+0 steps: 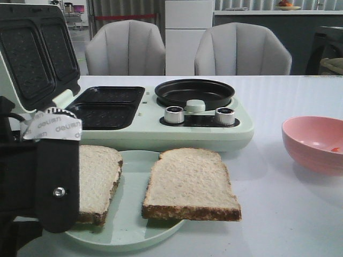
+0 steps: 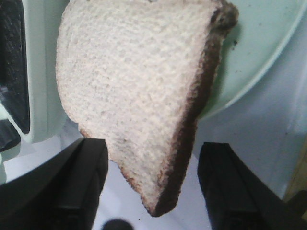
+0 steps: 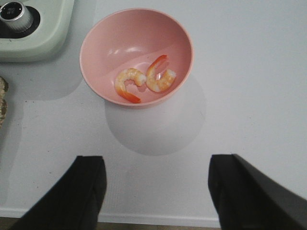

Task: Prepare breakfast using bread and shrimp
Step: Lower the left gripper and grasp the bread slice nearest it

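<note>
Pale, glossy white table point(image 1: 289, 214) filling the lower half of the front view, faintly mirroring what stands on it. Behind it, two grey padded chairs point(image 1: 126, 48) side by side at upper centre, with white cabinets and a dark counter further back. At centre, a mint-green breakfast maker point(image 1: 161, 134) with lid raised at upper left, two dark grill wells, a round black pan point(image 1: 194, 92) and two silver knobs point(image 1: 174, 114). In front of it, low in the frame, a pale green plate point(image 1: 131, 235) bearing the bread point(image 1: 188, 184): one slice at centre overhanging the plate's right rim, a second slice at left partly hidden by the left gripper point(image 2: 151, 184), jaws part open, one corner of that slice showing between the black fingers with no contact to be seen. At right edge, a pink bowl point(image 3: 136, 56) on bare table, holding two curled shrimp point(image 3: 128, 84) touching. Right gripper point(image 3: 156, 191) above the table near the bowl, jaws wide apart, grasping nothing.
</note>
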Available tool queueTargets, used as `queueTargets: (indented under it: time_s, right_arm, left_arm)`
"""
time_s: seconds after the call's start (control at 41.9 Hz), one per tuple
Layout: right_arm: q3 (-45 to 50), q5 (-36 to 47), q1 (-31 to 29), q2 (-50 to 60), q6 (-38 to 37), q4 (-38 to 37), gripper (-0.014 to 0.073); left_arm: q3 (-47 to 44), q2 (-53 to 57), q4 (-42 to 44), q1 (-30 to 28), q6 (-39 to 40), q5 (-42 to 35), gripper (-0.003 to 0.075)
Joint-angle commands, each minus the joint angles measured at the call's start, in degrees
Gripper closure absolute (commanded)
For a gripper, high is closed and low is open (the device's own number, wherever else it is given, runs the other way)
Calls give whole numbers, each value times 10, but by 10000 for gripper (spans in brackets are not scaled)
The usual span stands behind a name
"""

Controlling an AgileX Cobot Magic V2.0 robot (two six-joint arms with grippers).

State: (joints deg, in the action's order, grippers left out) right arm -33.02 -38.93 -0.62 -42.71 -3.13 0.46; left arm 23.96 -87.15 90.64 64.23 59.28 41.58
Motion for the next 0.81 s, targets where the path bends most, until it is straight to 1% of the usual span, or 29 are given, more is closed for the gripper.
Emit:
queueTargets:
  time_s: [0.0,0.096,0.191,0.263,0.358,0.501,0.621,0.692,0.788]
  right_arm:
    - [-16,37,0,0,1,-1,33]
    - [-16,37,0,0,1,-1,33]
    - [-16,37,0,0,1,-1,33]
    - [-16,37,0,0,1,-1,33]
    - [-16,37,0,0,1,-1,33]
    - [-16,37,0,0,1,-1,33]
    - [-16,37,0,0,1,-1,33]
    - [-16,37,0,0,1,-1,33]
    - [-16,37,0,0,1,-1,33]
  left_arm:
    - [14,-3,30,-11,15,42,267]
    - [14,-12,48,-30,15,41,267]
    - [14,-12,72,-36,24,41,267]
    - [14,-12,73,-36,25,40,288]
    - [14,-12,73,-36,25,26,383]
    - [14,-12,73,-36,25,32,535]
    - [14,-12,71,-35,25,51,615]
    - [14,-12,67,-27,25,85,620]
    - [14,-1,71,-4,25,165,620]
